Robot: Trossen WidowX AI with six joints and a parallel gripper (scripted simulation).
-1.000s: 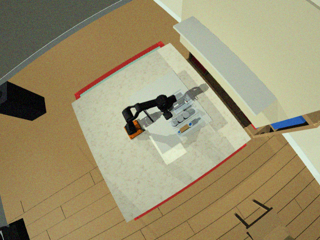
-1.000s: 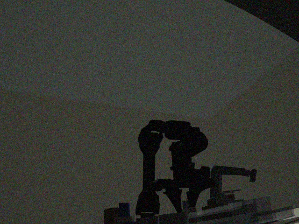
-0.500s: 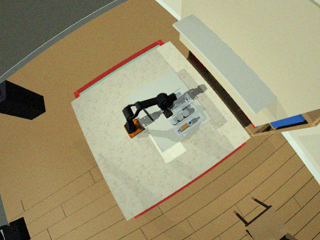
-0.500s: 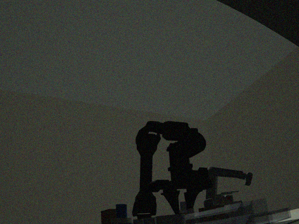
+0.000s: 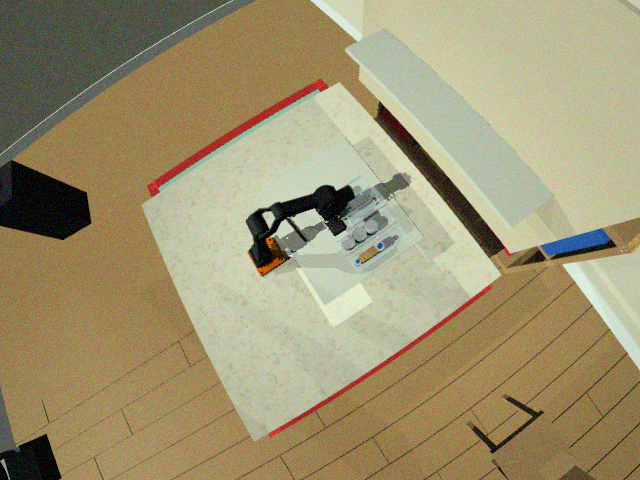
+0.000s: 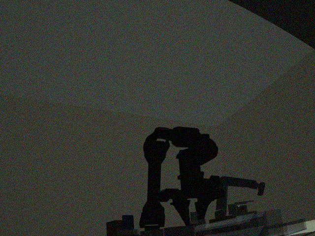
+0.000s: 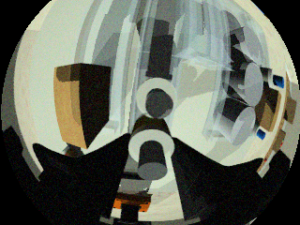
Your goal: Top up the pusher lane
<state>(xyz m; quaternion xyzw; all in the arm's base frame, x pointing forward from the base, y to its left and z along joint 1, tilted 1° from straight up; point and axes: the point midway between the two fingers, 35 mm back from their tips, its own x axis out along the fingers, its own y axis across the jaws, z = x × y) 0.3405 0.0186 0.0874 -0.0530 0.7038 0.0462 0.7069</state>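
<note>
The gripper (image 7: 152, 172) is holding the loose jar (image 7: 152, 157) upright before the lane (image 7: 164, 56), because it must push the other jar (image 7: 157, 101) back.

Grey-lidded jar (image 7: 152, 157) upright before lane (image 7: 164, 44)

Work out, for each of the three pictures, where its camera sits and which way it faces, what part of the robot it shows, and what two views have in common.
Top: high overhead, looking down on the table; the whole arm shows, from its orange base to the wrist.
Exterior: low beside the table, looking up at a dim wall; the arm is a dark outline.
Wrist: on the arm, looking past the gripper, shut on the jar, into the lane.
Shared: top and wrist both show the spare jars beside the lane.
</note>
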